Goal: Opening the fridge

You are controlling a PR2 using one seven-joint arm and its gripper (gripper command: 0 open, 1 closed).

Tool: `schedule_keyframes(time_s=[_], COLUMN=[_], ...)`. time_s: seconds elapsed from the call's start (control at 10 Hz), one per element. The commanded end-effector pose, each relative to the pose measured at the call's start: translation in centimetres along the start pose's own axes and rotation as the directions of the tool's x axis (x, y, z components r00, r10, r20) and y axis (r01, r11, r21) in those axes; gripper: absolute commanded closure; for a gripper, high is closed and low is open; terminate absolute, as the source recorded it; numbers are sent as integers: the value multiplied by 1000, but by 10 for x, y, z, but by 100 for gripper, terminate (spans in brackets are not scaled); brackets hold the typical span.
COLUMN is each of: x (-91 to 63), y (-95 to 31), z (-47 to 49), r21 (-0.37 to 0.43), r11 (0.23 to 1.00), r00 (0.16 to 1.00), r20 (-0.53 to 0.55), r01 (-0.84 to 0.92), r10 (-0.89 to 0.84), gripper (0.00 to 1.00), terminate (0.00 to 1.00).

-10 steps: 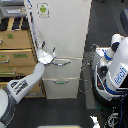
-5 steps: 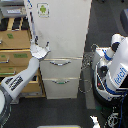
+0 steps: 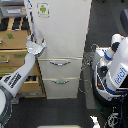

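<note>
End effector (image 3: 36,41) open at fridge (image 3: 62,30) door's left edge, door ajar

The robot arm (image 3: 19,79) is pale grey and white, built of blocky rounded segments, with a dark panel of small, unreadable markings along its forearm. Its gripper (image 3: 36,44) is light grey metal with curved fingers, too blurred for finer detail.

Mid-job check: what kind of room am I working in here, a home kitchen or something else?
Likely a robotics lab with a mock kitchen, not a home. A white fridge stands beside a wooden drawer cabinet, and a second white robot with trailing cables sits at the exterior view's right. The gripper is at the fridge's edge.
</note>
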Motion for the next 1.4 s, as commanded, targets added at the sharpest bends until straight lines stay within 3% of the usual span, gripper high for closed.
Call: schedule_keyframes(time_s=[0.1,0.6,0.9,1.0,1.1,1.4], x=[37,49,52,54,54,54], y=[25,41,53,50,41,36], z=[-30,-37,-70,-75,-79,-82], r21=[-140,-129,-123,-124,-155,-141], r11=[988,990,990,990,987,989], r00=[991,993,985,985,986,987], r20=[-123,-112,-165,-166,-164,-162], r01=[-65,-58,-69,-70,-51,-33], r10=[47,43,49,49,25,9], gripper=[0,0,0,100,100,100], terminate=[0,0,0,0,0,0])
